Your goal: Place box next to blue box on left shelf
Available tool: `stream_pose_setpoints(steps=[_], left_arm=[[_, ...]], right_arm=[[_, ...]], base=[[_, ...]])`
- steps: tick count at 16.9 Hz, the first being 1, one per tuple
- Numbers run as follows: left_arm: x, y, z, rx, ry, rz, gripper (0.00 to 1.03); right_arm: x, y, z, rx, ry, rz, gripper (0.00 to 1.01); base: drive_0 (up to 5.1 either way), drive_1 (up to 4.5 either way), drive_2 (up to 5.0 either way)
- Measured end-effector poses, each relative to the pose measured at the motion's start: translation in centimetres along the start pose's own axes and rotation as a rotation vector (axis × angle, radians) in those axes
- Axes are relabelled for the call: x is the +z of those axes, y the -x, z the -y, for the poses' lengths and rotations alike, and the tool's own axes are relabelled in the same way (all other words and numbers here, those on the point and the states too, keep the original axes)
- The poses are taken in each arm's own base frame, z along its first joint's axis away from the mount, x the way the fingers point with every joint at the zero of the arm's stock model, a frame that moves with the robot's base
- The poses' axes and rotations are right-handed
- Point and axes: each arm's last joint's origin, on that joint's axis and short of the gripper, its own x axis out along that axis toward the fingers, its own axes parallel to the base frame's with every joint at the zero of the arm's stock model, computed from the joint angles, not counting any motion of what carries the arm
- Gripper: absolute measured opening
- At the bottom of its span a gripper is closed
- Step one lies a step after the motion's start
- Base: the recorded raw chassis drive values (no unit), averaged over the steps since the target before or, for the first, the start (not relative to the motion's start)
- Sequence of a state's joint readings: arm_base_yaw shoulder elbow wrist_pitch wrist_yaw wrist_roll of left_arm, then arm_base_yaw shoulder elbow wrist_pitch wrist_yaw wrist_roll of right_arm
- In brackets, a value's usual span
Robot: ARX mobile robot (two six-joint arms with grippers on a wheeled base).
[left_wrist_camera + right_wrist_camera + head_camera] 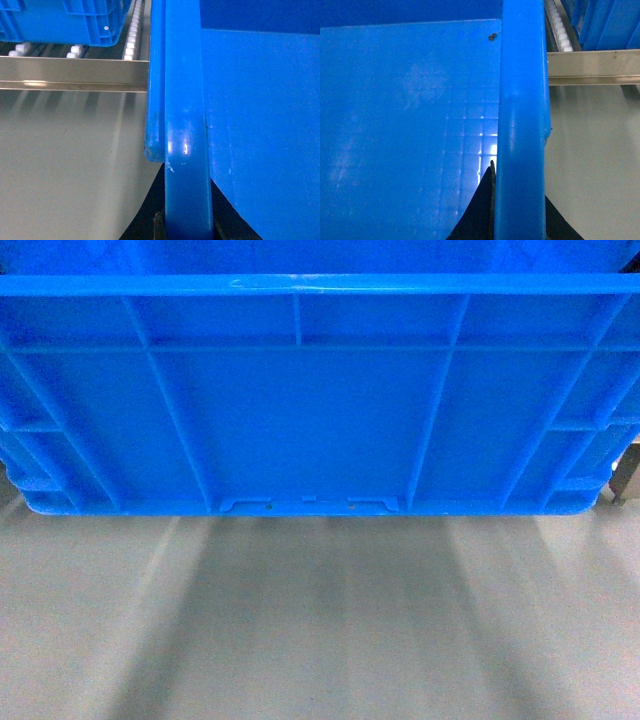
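Note:
The box, a bright-blue ribbed crate, fills the upper half of the head view, held above the grey floor; neither gripper shows there. In the left wrist view my left gripper is shut on the box's left rim, one dark finger on each side. My right gripper is likewise shut on the right rim. Ahead lies the left shelf, with its steel front rail and white roller tracks. A blue box sits on those rollers to the left of the held box.
Another blue crate stands on the rack to the right, behind the steel rail and a roller track. Bare grey floor lies below the box. A steel post shows at the right edge.

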State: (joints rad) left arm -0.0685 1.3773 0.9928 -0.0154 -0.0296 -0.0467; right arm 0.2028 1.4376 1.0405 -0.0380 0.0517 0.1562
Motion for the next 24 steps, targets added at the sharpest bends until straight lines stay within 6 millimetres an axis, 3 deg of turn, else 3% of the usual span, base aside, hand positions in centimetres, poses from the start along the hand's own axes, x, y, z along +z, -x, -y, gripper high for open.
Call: stream_pose_setpoints(steps=[4,24], left_arm=[[0.03,0.03,0.00,0.000,0.000,0.002,0.06],[0.03,0.03,0.00,0.000,0.000,0.002,0.06]], right_arm=[[0.03,0.03,0.00,0.000,0.000,0.002,0.07],[0.03,0.02,0.00,0.000,0.000,0.002,0.07]], base=[[0.0,0.00,0.0],[0.1,4.33,-4.2]])
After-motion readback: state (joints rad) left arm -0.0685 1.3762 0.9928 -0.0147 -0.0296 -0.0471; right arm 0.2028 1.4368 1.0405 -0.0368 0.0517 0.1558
